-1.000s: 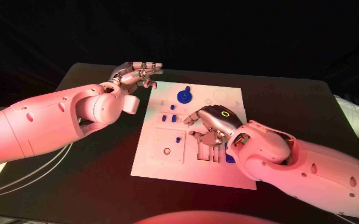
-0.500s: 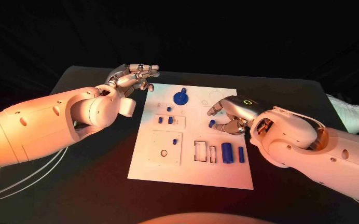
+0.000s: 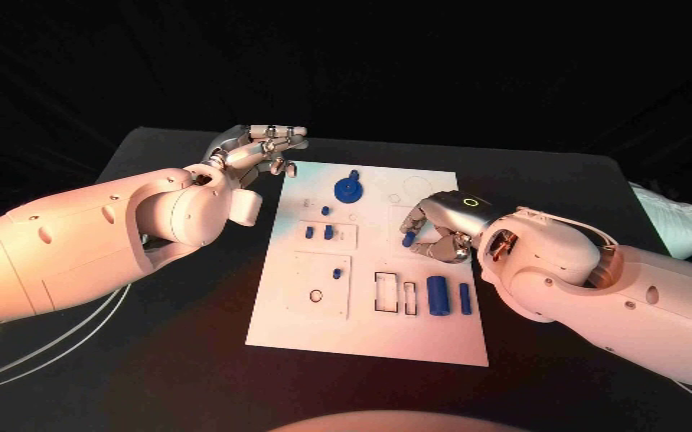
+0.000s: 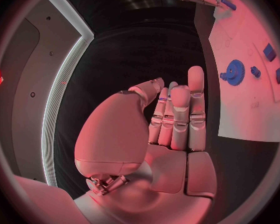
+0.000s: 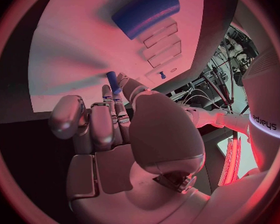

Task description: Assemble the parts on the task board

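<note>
Blue peg (image 3: 410, 238) is still on the plate, between the fingertips of the right hand (image 3: 440, 224), and the wrist camera catches it too, a short blue stub poking out past the curled fingers (image 5: 113, 82). That hand hangs over the middle right of the task board (image 3: 289, 317), wrist tipped down, which looks like a reach to grasp the peg where it stands. Below it the seated pieces stay put: a fat blue cylinder (image 3: 437, 295) and a slimmer blue bar (image 3: 464, 298) lie side by side next to the bare rectangular slot (image 3: 387, 291). Up near the far edge sits the blue gear (image 3: 349, 189), flat on the board. Left hand (image 3: 261, 150) hovers off the board's far left corner over the black bench (image 3: 188, 352), fingers curled together on nothing, parked there, I'd judge, to keep clear of the working side
</note>
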{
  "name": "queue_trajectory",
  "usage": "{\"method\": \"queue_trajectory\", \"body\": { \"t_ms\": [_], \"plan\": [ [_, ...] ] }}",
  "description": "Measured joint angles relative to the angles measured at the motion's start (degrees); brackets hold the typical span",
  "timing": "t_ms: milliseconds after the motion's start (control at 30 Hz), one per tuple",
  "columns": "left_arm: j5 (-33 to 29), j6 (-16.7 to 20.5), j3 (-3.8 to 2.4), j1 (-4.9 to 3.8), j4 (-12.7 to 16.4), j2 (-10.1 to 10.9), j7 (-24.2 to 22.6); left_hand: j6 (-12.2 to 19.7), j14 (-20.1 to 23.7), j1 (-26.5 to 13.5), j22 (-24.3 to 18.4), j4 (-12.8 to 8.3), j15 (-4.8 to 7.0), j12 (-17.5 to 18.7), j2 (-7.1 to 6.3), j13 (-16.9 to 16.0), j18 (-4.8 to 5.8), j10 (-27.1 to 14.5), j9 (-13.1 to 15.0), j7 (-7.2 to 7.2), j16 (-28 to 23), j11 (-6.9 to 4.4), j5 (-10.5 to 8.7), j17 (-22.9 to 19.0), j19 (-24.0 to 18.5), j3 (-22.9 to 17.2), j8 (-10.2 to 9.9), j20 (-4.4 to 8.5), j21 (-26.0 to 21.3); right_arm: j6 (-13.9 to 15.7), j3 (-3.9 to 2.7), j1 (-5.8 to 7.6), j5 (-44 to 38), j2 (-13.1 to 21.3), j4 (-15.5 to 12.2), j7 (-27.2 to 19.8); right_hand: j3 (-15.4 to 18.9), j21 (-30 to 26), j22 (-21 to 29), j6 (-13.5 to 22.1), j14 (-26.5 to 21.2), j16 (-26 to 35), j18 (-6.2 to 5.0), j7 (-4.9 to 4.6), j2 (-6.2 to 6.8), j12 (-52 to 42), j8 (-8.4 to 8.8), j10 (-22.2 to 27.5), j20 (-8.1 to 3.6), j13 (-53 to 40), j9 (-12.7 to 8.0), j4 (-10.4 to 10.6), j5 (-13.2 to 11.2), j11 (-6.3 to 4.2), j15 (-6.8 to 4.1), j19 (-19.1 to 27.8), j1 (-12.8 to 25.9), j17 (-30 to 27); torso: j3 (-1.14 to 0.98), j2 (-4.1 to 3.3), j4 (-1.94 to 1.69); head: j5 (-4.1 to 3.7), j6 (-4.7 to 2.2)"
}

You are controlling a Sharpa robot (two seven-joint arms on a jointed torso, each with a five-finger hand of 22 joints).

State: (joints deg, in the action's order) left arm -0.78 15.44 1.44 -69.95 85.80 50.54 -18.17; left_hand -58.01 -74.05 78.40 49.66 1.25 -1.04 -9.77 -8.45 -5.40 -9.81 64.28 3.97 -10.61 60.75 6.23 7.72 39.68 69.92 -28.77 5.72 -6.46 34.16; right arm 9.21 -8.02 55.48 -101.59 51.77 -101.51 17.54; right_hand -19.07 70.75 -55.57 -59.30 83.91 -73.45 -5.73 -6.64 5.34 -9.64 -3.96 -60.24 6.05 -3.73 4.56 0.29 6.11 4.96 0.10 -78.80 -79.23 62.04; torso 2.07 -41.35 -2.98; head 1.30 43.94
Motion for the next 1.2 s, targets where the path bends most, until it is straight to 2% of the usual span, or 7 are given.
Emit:
{"method": "queue_trajectory", "body": {
  "t_ms": [100,200,333,667,800,1033,1200],
  "plan": [
    [0.01,-0.05,0.00,0.00,0.00,-0.03,0.03,0.00,0.00,0.00,0.00,0.11,0.00,0.00,0.00,0.00,0.00,-0.18,0.00,0.00,0.00,0.18,0.00,0.00,0.00,0.11,0.00,0.00,0.00,-0.15,0.00,-0.02,-0.03,-0.43,0.31,0.00,-1.24,0.00,-0.04,-1.21,0.22,0.00,0.00,-0.22,-0.83,0.00,-0.07,-1.67,-0.20,0.04,0.20,0.29,-0.94,-0.33,-0.22,-0.20,0.18,0.00,0.02,-0.02,0.00,0.00,0.00],
    [0.02,-0.10,0.00,0.00,0.00,-0.04,0.07,0.00,0.00,0.00,0.00,0.16,0.00,0.00,0.00,0.00,0.00,-0.22,0.00,0.00,0.00,0.22,0.00,0.00,0.00,0.15,0.00,0.00,0.00,-0.16,-0.08,-0.02,-0.12,-0.80,0.71,0.00,-2.19,0.00,-0.22,-2.50,0.09,-0.34,0.00,-0.37,-0.87,-0.34,-0.44,-3.27,-0.47,0.12,0.43,0.59,-1.43,-0.66,-0.51,-0.34,0.15,0.02,0.02,-0.04,0.00,-0.05,0.04],
    [0.03,-0.16,0.00,0.00,0.00,-0.04,0.11,0.00,0.00,0.00,0.01,0.16,0.00,0.00,0.00,0.00,0.00,-0.21,0.00,0.00,0.00,0.22,0.00,0.00,0.00,0.15,0.00,0.00,0.00,0.07,-0.15,-0.08,-0.31,-1.21,1.14,0.06,-3.77,0.00,-0.79,-4.48,0.13,-0.69,0.01,-0.22,-1.67,-0.45,-1.14,-5.69,-1.04,0.10,0.75,0.49,-2.70,-1.21,-1.15,-0.60,-0.18,0.60,-0.01,-0.05,0.00,0.03,0.17],
    [0.06,-0.33,0.01,0.00,0.00,-0.04,0.23,0.00,0.00,0.00,0.00,0.16,0.00,0.00,0.00,0.00,0.01,-0.21,0.00,0.00,0.00,0.21,0.00,-0.01,0.00,0.15,0.00,0.00,0.00,3.35,0.02,-0.73,-0.92,-1.21,0.96,0.42,-5.71,0.70,-1.88,-6.41,0.12,-1.34,0.00,-0.10,-2.17,-0.63,-2.14,-7.04,-1.54,-0.41,1.13,-0.30,-3.27,-0.55,-1.55,-1.10,-0.70,1.38,-0.05,-0.02,0.01,0.17,0.47],
    [0.10,-0.37,0.01,0.00,-0.07,-0.02,0.29,0.00,0.00,0.00,-0.05,0.16,0.00,0.00,0.00,0.00,0.00,-0.21,0.00,0.00,0.00,0.21,0.00,-0.01,0.00,0.15,0.00,0.00,0.00,4.80,-0.15,-0.72,-0.42,-0.26,-0.64,0.54,-5.80,0.70,-1.97,-6.42,0.12,-1.34,0.00,-0.11,-2.17,-0.63,-2.21,-7.31,-1.54,-0.41,1.45,-0.38,-3.40,-0.81,-1.54,-1.10,-0.71,1.38,-0.05,0.01,0.01,0.21,0.48],
    [0.17,-0.45,0.01,0.02,-0.19,-0.07,0.38,0.00,0.00,0.00,-0.05,0.16,0.00,0.00,0.00,0.00,0.00,-0.21,0.00,0.00,0.00,0.21,0.00,-0.01,0.00,0.15,0.00,0.00,0.00,6.84,-1.12,0.02,3.00,1.26,-5.57,0.45,-6.10,0.70,-2.06,-6.42,0.12,-1.34,0.01,-0.10,-2.17,-0.51,-2.21,-7.47,-1.75,-0.37,1.58,-0.67,-3.49,-0.66,-1.54,-1.31,-0.71,1.43,-0.02,0.05,0.01,0.37,0.53],
    [0.19,-0.49,0.02,0.04,-0.22,-0.17,0.42,0.00,0.00,0.00,-0.05,0.16,0.00,0.00,0.00,0.00,0.01,-0.21,0.00,0.00,0.00,0.21,0.00,-0.01,0.00,0.15,0.00,0.00,0.00,7.95,-1.33,0.30,7.11,0.24,-7.28,-0.15,-6.34,0.70,-2.06,-6.63,0.12,-1.34,0.00,-0.30,-2.17,-0.17,-2.20,-7.47,-1.75,-0.30,1.61,-0.91,-3.12,-0.66,-1.54,-1.31,-0.71,1.43,0.05,0.09,0.03,0.62,0.59]
  ]
}}
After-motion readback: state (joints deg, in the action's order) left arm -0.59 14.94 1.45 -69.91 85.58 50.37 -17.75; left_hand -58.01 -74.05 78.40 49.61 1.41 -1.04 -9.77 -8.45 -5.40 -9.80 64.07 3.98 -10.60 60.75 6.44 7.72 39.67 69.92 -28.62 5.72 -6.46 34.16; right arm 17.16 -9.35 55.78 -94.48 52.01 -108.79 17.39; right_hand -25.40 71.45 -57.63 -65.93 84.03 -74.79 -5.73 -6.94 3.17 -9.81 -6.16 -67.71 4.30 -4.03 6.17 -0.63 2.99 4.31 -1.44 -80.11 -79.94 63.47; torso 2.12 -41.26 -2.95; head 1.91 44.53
